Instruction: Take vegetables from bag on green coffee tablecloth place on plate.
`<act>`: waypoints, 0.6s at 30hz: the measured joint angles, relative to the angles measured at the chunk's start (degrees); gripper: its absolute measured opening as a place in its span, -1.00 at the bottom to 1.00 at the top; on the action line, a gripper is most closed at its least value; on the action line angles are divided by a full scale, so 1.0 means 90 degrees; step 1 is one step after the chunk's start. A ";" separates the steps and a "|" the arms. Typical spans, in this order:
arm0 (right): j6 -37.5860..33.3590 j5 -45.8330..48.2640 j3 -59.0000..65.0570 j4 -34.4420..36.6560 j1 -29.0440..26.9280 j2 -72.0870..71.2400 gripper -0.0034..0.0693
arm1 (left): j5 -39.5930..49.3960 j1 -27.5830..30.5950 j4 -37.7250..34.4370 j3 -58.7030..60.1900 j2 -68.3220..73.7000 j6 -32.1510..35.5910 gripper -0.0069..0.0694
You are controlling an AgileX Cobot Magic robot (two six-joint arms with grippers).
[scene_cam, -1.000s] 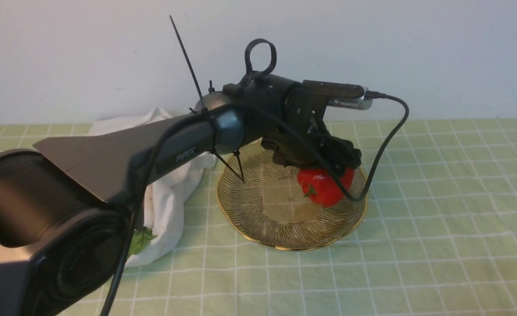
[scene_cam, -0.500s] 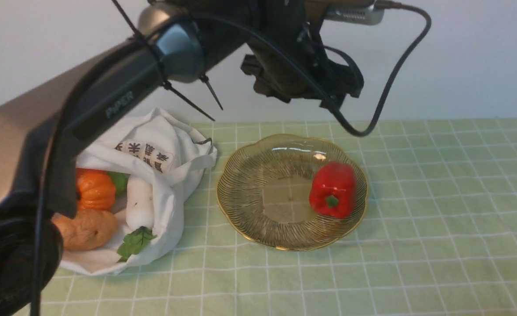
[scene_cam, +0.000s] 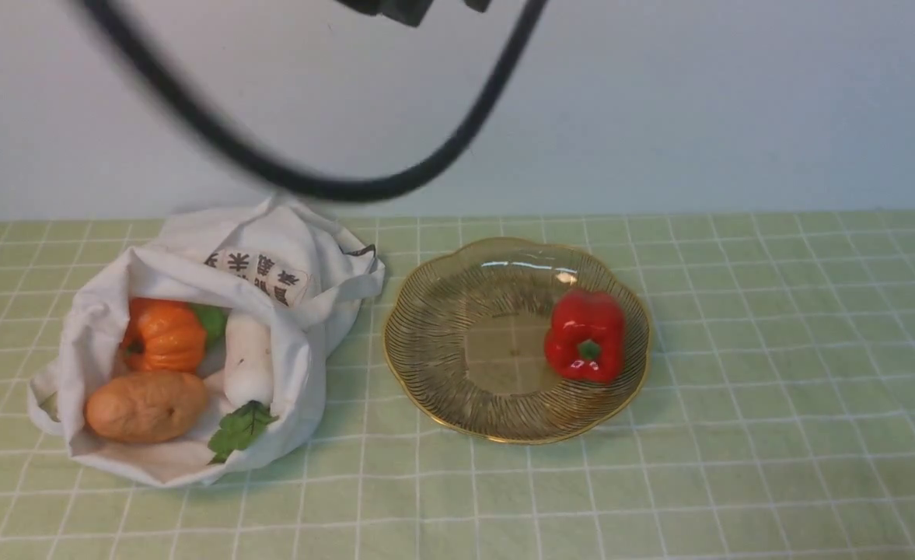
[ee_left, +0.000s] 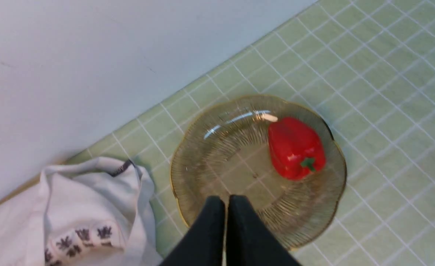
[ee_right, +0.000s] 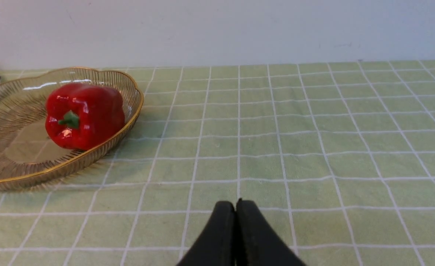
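Note:
The red bell pepper [scene_cam: 588, 336] lies on the right side of the amber glass plate [scene_cam: 457, 381]. The white bag [scene_cam: 286, 257] lies open to the left of the plate and holds the orange pumpkin [scene_cam: 163, 336], the brown potato [scene_cam: 146, 406] and the white radish [scene_cam: 247, 365]. My left gripper [ee_left: 226, 201] is shut and empty, high above the plate; in the front view only its cable [scene_cam: 309, 183] shows at the top. My right gripper [ee_right: 235, 205] is shut and empty, low over the tablecloth [ee_right: 313, 129] to the right of the plate [ee_right: 102, 146] and the pepper [ee_right: 84, 114].
A plain white wall [scene_cam: 737, 101] stands right behind the tablecloth [scene_cam: 776, 350]. The left wrist view shows the bag [ee_left: 84, 192] and its beige label beside the plate [ee_left: 202, 162], with the pepper [ee_left: 295, 147] on it.
My left gripper has let go of the pepper on the plate, risen up and out of the front view, and shut. The pepper has settled on the plate. The bag's contents have come into sight.

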 joint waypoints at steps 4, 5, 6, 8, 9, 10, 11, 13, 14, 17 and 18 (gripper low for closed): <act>0.0000 0.0000 0.0000 0.0000 0.0000 0.0000 -0.95 | 0.0007 -0.0006 -0.0195 0.1978 -0.1590 -0.0111 -0.83; 0.0000 0.0000 0.0000 0.0000 0.0000 0.0000 -0.95 | 0.0007 -0.0006 -0.0206 0.2405 -0.1922 -0.0208 -0.83; 0.0000 0.0000 0.0000 0.0000 0.0000 0.0000 -0.95 | -0.0023 -0.0006 -0.0224 0.2972 -0.2359 -0.0301 -0.83; 0.0000 0.0000 0.0000 0.0000 0.0000 0.0000 -0.95 | -0.0376 -0.0006 -0.0268 0.4218 -0.3303 -0.0457 -0.83; 0.0000 0.0000 0.0000 0.0000 0.0000 0.0000 -0.95 | -0.0865 -0.0006 -0.0283 0.4875 -0.3802 -0.0536 -0.83; 0.0000 0.0000 0.0000 0.0000 0.0000 0.0000 -0.95 | -0.1155 -0.0006 -0.0288 0.5405 -0.4203 -0.0582 -0.83; 0.0000 0.0000 0.0000 0.0000 0.0000 0.0000 -0.95 | -0.1787 -0.0006 -0.0302 0.6197 -0.4789 -0.0662 -0.83; 0.0000 0.0000 0.0000 0.0000 0.0000 0.0000 -0.95 | -0.2542 -0.0006 -0.0320 0.7077 -0.5443 -0.0764 -0.83; 0.0000 0.0000 0.0000 0.0000 0.0000 0.0000 -0.95 | -0.3219 -0.0006 -0.0352 0.7865 -0.6037 -0.0836 -0.83; 0.0000 0.0000 0.0000 0.0000 0.0000 0.0000 -0.95 | -0.4352 -0.0006 -0.0424 0.9178 -0.7187 -0.1046 -0.83; 0.0000 0.0000 0.0000 0.0000 0.0000 0.0000 -0.95 | -0.4545 -0.0006 -0.0424 0.9405 -0.7422 -0.1100 -0.83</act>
